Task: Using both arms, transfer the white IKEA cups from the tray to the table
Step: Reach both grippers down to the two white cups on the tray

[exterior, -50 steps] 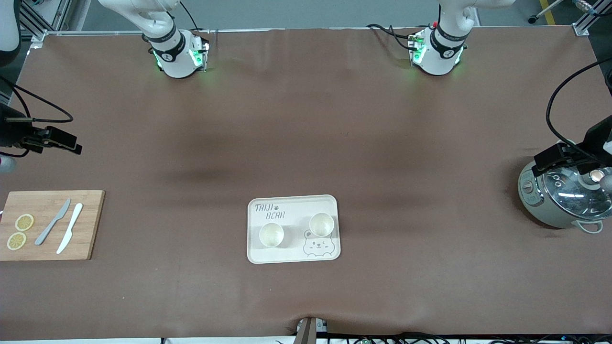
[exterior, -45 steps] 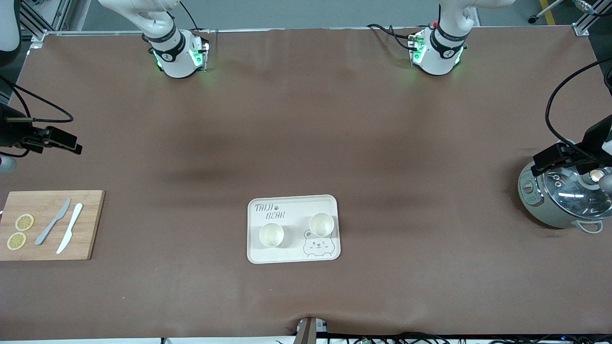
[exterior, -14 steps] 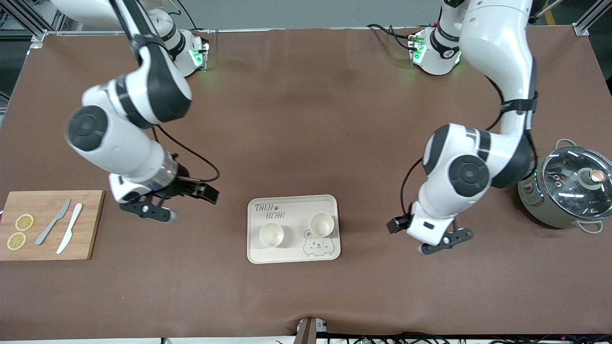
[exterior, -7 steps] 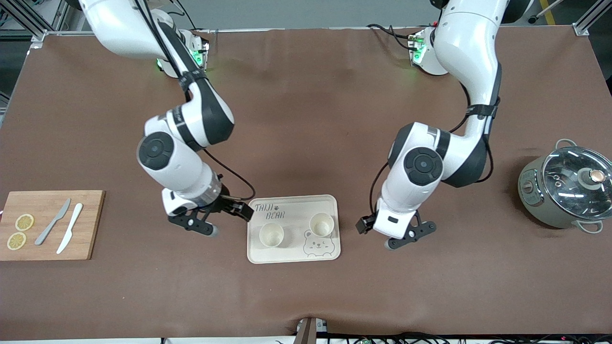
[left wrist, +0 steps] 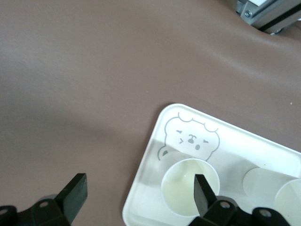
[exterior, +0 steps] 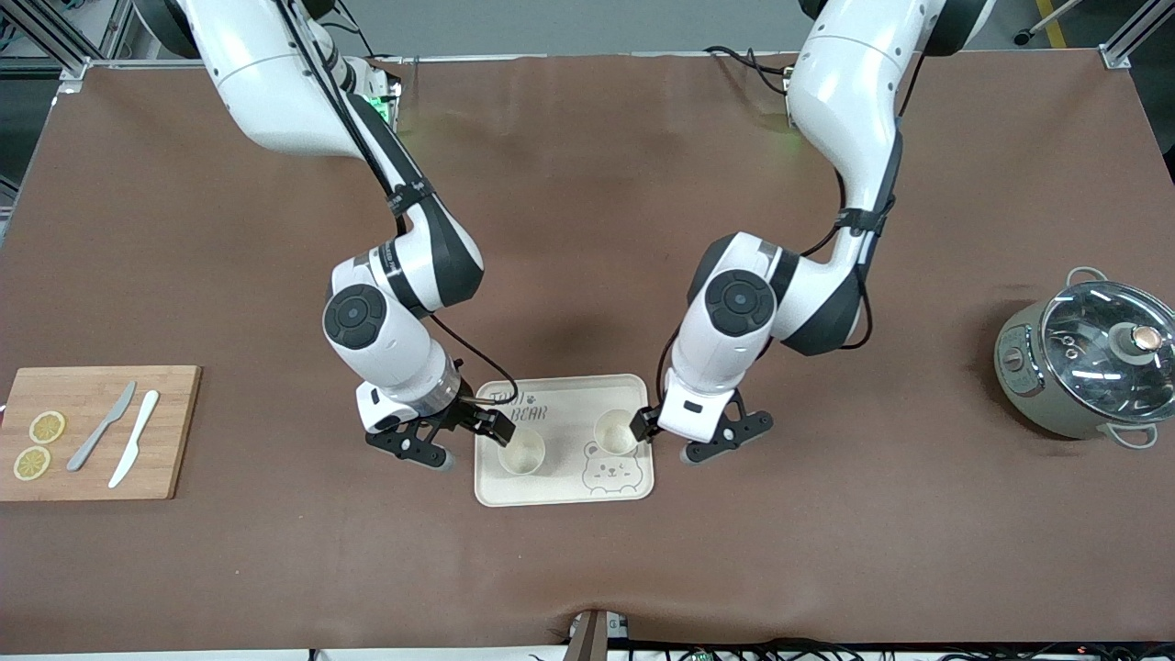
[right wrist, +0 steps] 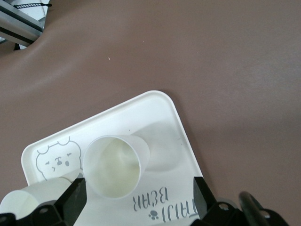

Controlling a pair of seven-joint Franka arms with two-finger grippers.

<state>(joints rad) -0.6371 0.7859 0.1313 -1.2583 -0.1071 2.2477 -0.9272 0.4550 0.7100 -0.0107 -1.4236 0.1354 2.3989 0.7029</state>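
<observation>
Two small white cups stand upright on a cream tray [exterior: 562, 491] near the middle of the table, toward the front camera's side. One cup [exterior: 521, 452] sits toward the right arm's end of the tray, and the other cup [exterior: 615, 431] sits toward the left arm's end, a little farther from the front camera and touching the ear of the bear face [exterior: 610, 474] drawn on the tray. The words "TAIJI BEAR" are printed on the tray's corner toward the right arm's base. The right gripper [exterior: 467, 441] hangs over the tray's edge just beside the first cup, its fingers spread wide and grasping nothing; in the right wrist view that cup [right wrist: 115, 165] lies between the two black fingertips [right wrist: 74, 197], not touched by either. The left gripper [exterior: 670, 439] hangs over the opposite edge of the tray beside the second cup, also spread wide and empty; in the left wrist view one fingertip [left wrist: 201, 190] shows in front of that cup's [left wrist: 184, 187] opening while the other is over bare table. A wooden cutting board [exterior: 96, 431] with two knives and two lemon slices lies at the right arm's end of the table, and a lidded pot [exterior: 1083, 363] stands at the left arm's end.
</observation>
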